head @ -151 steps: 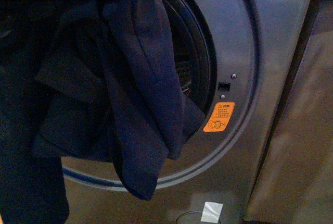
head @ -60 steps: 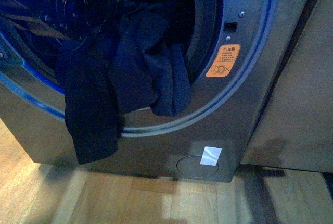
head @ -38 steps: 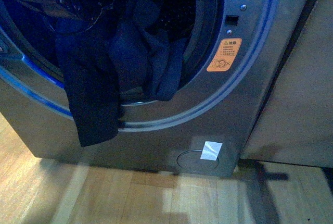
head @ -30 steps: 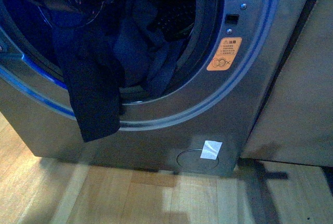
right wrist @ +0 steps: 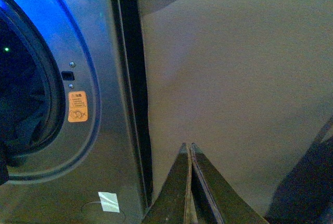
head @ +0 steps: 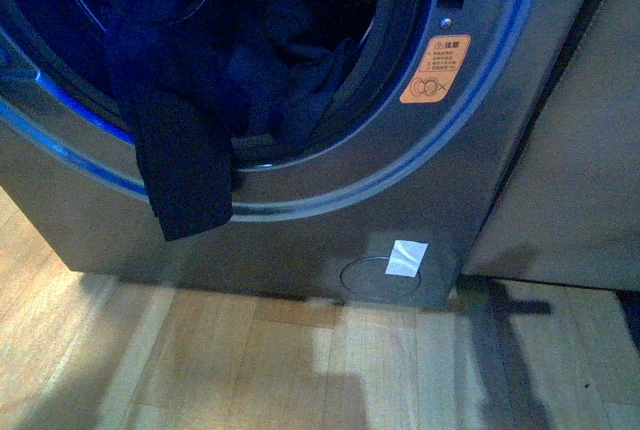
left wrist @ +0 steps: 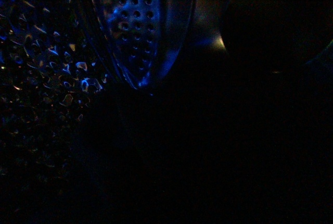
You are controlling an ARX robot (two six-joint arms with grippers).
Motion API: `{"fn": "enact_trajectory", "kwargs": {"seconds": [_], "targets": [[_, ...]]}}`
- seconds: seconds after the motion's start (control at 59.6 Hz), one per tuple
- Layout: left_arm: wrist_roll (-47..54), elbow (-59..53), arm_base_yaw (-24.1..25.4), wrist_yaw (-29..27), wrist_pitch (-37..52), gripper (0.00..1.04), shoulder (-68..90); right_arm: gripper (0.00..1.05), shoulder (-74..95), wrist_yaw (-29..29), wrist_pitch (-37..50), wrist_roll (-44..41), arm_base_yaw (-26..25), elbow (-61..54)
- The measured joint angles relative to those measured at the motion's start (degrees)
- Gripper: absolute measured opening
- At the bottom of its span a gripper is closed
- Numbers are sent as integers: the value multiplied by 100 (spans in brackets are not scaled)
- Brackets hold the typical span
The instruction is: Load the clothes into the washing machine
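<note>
The dark navy clothes (head: 275, 80) lie bunched in the porthole of the grey washing machine (head: 330, 230), and one long flat strip (head: 185, 175) hangs out over the door rim. The left arm reaches into the drum at the top left of the front view; its gripper is shut on the clothes but hidden there. The left wrist view is mostly dark, showing only the perforated steel drum (left wrist: 132, 23). My right gripper (right wrist: 188, 148) is shut and empty, off to the machine's right before a beige panel (right wrist: 239, 78). The orange sticker (head: 434, 68) sits beside the porthole.
A small white tag (head: 405, 257) sits on the machine's lower front by a round cap (head: 378, 278). A beige cabinet side (head: 570, 170) stands right of the machine across a dark gap. Wooden floor (head: 300, 370) lies in front.
The clothes have gone deeper into the drum; less fabric hangs over the rim, only the long strip. The view has shifted down and the left arm has moved further in.
</note>
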Motion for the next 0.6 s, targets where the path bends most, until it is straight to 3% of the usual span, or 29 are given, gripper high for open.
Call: {"fn": "enact_trajectory", "kwargs": {"seconds": [0.269, 0.47, 0.604], "targets": [[-70, 1331, 7, 48, -695, 8, 815, 2, 0, 0, 0, 0, 0, 0], [-201, 3606, 166, 90, -1978, 8, 1928, 2, 0, 0, 2, 0, 0, 0], [-243, 4277, 271, 96, -2321, 8, 2299, 2, 0, -2, 2, -2, 0, 0]]}}
